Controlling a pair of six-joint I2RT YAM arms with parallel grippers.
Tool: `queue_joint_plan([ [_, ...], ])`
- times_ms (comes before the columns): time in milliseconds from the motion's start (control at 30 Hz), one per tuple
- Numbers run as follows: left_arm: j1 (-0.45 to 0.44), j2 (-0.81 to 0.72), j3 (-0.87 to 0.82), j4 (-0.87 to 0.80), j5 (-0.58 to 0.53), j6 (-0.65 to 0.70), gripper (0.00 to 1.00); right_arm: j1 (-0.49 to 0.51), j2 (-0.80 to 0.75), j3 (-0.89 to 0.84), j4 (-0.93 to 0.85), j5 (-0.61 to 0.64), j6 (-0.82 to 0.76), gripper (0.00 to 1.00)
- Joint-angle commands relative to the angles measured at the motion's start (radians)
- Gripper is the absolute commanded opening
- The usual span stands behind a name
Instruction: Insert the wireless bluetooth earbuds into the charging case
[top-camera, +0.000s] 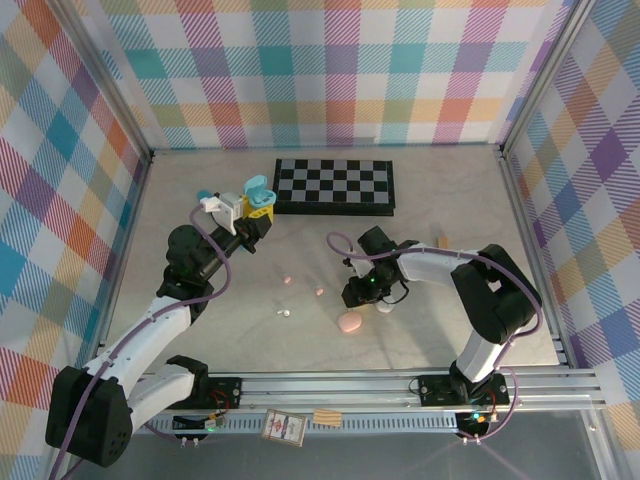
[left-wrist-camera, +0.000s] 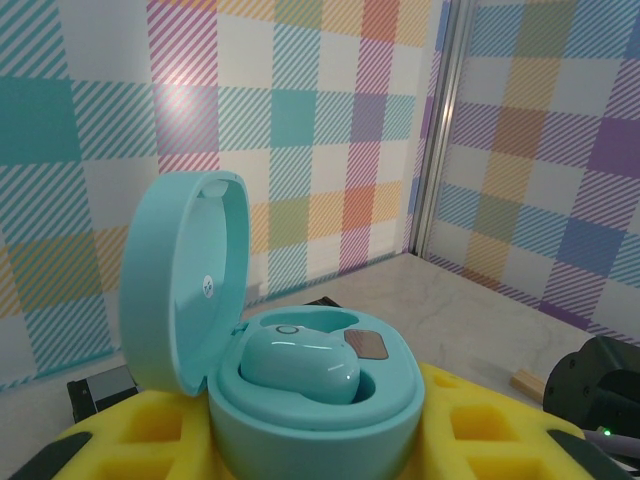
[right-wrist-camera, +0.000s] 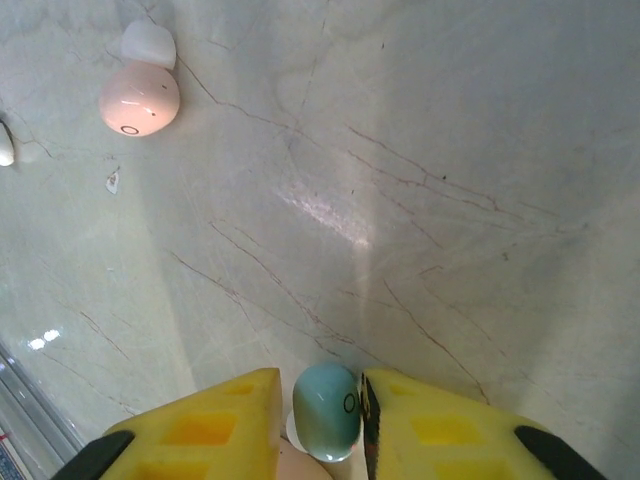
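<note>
Now, small pale-blue plastic earbud (right-wrist-camera: 327, 410) pinched between yellow fingers (right-wrist-camera: 200, 425) of right gripper (right-wrist-camera: 321, 378), close to pale stone table (right-wrist-camera: 420, 200). Second blue bud (left-wrist-camera: 300, 365) sits inside open teal round case (left-wrist-camera: 185, 280), clamped in left gripper (top-camera: 252, 205). Round pink bud (right-wrist-camera: 139, 98) lies well apart.

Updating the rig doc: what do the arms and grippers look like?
The left arm and right arm have white link shells with black joint housings and black bases. A lilac cable loops along each. The left gripper and right gripper have blocky yellow fingers with recessed square pockets and black trim. A green light glows near the right wrist.
</note>
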Motion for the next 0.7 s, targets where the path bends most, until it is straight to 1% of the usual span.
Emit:
queue_joint_plan([
  [0,-0.004,0.003,-0.006,0.054,0.005,-0.001,0.25,0.008,-0.022,-0.016,-0.036,-0.015,0.009,0.26],
  [200,-0.005,0.006,-0.005,0.050,0.011,0.003,0.25,0.006,-0.065,-0.006,-0.054,0.031,0.017,0.22],
  [400,-0.019,0.026,-0.002,0.055,0.040,0.028,0.25,0.006,-0.150,0.029,-0.101,0.126,0.024,0.22],
  [667,-0.068,0.070,0.003,0.075,0.169,0.108,0.25,0.006,-0.292,0.144,-0.227,0.183,0.001,0.22],
])
